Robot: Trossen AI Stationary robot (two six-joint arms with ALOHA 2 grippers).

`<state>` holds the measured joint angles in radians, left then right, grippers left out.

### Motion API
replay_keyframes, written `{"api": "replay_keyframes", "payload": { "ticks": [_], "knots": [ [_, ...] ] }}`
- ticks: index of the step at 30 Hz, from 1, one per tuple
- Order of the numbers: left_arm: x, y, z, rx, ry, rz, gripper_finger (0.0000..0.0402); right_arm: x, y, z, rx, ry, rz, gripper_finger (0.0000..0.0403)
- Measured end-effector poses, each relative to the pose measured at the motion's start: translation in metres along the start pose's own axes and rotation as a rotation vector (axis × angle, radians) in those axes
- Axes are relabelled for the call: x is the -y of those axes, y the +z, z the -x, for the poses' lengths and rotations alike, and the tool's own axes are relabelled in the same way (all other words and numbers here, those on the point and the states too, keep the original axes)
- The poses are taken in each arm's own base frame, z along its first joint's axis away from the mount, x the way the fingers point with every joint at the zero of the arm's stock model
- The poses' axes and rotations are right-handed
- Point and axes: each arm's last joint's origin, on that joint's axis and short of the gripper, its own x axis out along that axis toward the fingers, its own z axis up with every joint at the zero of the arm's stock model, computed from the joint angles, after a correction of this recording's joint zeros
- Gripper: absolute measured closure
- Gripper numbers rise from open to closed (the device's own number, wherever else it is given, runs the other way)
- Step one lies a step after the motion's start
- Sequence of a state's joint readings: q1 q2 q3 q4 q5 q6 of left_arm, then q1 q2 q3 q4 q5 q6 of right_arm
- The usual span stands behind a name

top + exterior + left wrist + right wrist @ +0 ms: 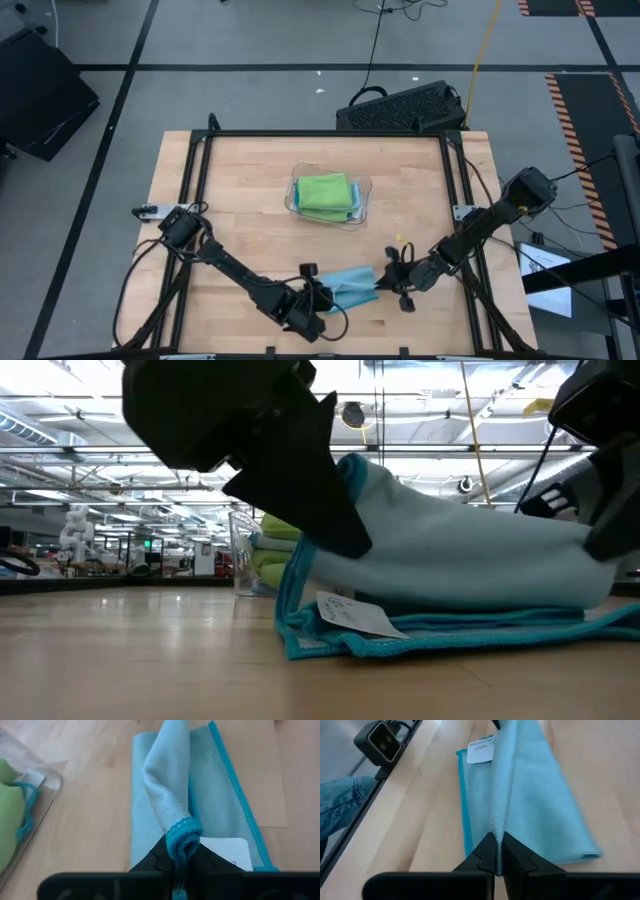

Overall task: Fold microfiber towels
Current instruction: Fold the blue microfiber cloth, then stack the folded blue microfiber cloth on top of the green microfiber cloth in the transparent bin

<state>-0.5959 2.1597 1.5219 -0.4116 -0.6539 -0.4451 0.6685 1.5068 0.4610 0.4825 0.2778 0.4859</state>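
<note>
- a large hall with ceiling lights and shelving shows beyond the wooden table [250,230] in the low view; grey floor surrounds the table in the high view, with a dark keyboard-like unit [400,108] at the upper middle.
- a light blue towel [350,288] lies at the lower middle of the high view, partly folded, with one edge lifted off the layer below. its white tag [358,617] hangs at the lower middle of the low view.
- the left gripper [182,865] comes in from the lower left of the high view; its jaws are clamped on the towel's rolled hem.
- the right gripper [499,856] comes in from the right; its jaws are pressed together on the same raised edge at the other end.
- a clear plastic tray [365,190] sits at the centre of the high view, well apart from the blue towel, holding folded lime green towels [325,190] with a blue one beneath.
- judgement: the fold is nearly done, with the lifted edge already carried across.
- risk: the left grip is on a thin bunched hem, so any loosening could drop that corner early and leave a skewed fold.
- risk: if the two arms travel unevenly, the stretched edge would twist or drag the lower layer along the table, wrinkling it.
</note>
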Motion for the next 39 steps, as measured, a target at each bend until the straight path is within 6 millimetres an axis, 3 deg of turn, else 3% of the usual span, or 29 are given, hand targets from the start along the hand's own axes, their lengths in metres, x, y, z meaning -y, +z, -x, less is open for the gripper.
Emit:
{"api": "replay_keyframes", "payload": {
  "ticks": [7,13,17,23,28,31,35,39],
  "knots": [
    [0.003,0.001,0.001,-0.004,-0.061,0.015,0.0372,-0.002,0.000,-0.002,0.009,0.029,0.002,0.0363],
    [0.009,-0.001,0.005,-0.001,-0.073,0.015,0.0297,-0.003,0.000,-0.002,-0.022,0.091,-0.007,0.0279],
    [0.018,-0.002,0.014,-0.031,-0.174,0.071,0.0239,-0.006,0.001,0.003,-0.046,0.139,-0.023,0.0227],
    [0.024,0.009,0.042,-0.043,-0.314,0.205,0.0201,-0.011,0.007,0.015,-0.033,0.176,-0.012,0.0199],
    [0.022,0.022,0.050,0.132,-0.211,0.287,0.0213,-0.014,0.006,0.015,0.009,0.124,-0.002,0.0217],
    [0.018,0.030,0.033,0.195,-0.182,0.359,0.0234,-0.015,0.001,0.013,0.006,0.084,0.002,0.0233],
    [0.015,0.014,-0.004,0.083,-0.151,0.424,0.0270,-0.017,-0.002,0.012,0.000,0.087,0.025,0.0248],
    [0.015,-0.005,-0.018,-0.089,-0.157,0.482,0.0304,-0.020,-0.006,0.014,-0.019,0.093,0.121,0.0252]
  ]
}}
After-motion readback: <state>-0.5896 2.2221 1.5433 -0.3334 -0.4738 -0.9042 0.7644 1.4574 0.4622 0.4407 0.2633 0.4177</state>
